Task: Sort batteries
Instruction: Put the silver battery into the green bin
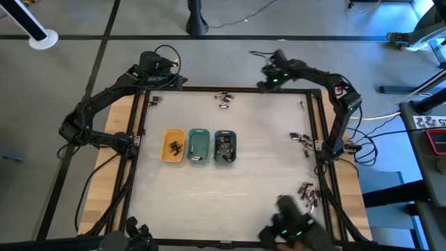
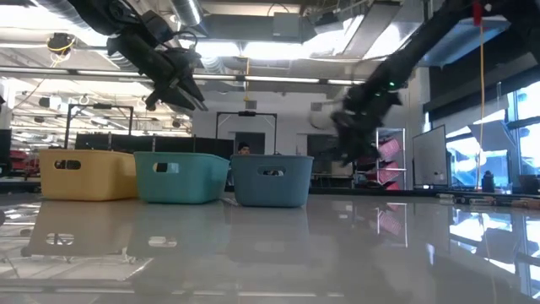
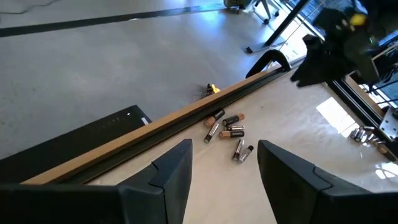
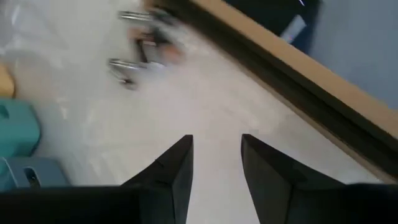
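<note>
High view: batteries (image 1: 224, 99) clustered at upper centre beside the table's far edge, more at right (image 1: 301, 139) and lower right (image 1: 307, 193). Yellow tray (image 1: 165, 149), teal tray (image 1: 198, 135) and grey-blue tray (image 1: 224, 135) in a row at centre, each partly filled. Left gripper (image 1: 164, 66) at upper left, right gripper (image 1: 273, 80) at upper centre-right.

Low view: both grippers aloft, the left well above the trays, the right lower; broad bare tabletop in the foreground.

Left wrist view: fingers (image 3: 176, 168) parted and empty, batteries (image 3: 227, 132) lying just beside the raised wooden rim (image 3: 180, 118).

Right wrist view: fingers (image 4: 177, 168) apart with a narrow gap, holding nothing.

Likely small, rigid, smooth, apt to roll; best pinched across the barrel at mid-length. Little clearance against the rim, ample room toward table centre.
</note>
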Robot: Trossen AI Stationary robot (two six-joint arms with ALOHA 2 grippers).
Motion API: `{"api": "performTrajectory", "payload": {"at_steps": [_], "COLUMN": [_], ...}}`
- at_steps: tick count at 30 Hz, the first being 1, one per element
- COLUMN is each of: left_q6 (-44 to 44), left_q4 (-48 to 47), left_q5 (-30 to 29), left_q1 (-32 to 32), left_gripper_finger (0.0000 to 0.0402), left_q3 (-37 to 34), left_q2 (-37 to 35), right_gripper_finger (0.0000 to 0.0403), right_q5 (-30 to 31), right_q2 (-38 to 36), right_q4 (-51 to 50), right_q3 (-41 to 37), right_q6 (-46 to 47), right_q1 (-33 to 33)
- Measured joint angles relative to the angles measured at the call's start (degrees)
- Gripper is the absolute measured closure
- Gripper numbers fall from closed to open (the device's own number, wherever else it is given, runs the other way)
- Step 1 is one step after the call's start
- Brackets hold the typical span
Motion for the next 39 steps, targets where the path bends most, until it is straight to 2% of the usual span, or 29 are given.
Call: {"api": "performTrajectory", "payload": {"at_steps": [6, 9, 14, 21, 27, 32, 39], "left_q6": [0.24, 1.05, 2.64, 3.64, 4.45, 5.04, 6.16], "left_q4": [-0.01, -0.04, -0.07, -0.17, -0.63, -0.78, -0.65], "left_q5": [0.0, 0.01, 0.34, 1.96, 2.66, 3.23, 3.23], "left_q1": [0.0, 0.0, 0.0, 0.0, -0.07, -0.07, -0.07], "left_gripper_finger": [0.0231, 0.0231, 0.0231, 0.0231, 0.0231, 0.0231, 0.0231], "left_q3": [0.0, 0.0, 0.0, -0.01, -0.02, -0.02, -0.02], "left_q2": [0.0, 0.0, 0.0, 0.0, 0.0, 0.0, 0.0], "right_gripper_finger": [0.0267, 0.0267, 0.0267, 0.0267, 0.0267, 0.0267, 0.0267], "right_q5": [7.73, 11.61, 12.36, 14.75, 15.08, 17.37, 15.45], "right_q2": [0.31, 0.4, 4.92, 14.43, 19.39, 22.94, 28.28], "right_q4": [10.67, 14.6, 15.78, 4.43, -0.41, -3.15, -13.42], "right_q3": [0.0, 0.0, 2.35, 14.53, 20.96, 24.55, 33.26], "right_q6": [-7.4, -9.51, -9.53, -17.1, -20.25, -20.52, -20.53], "right_q1": [14.57, 18.89, 19.32, 20.3, 22.2, 22.84, 23.04]}}
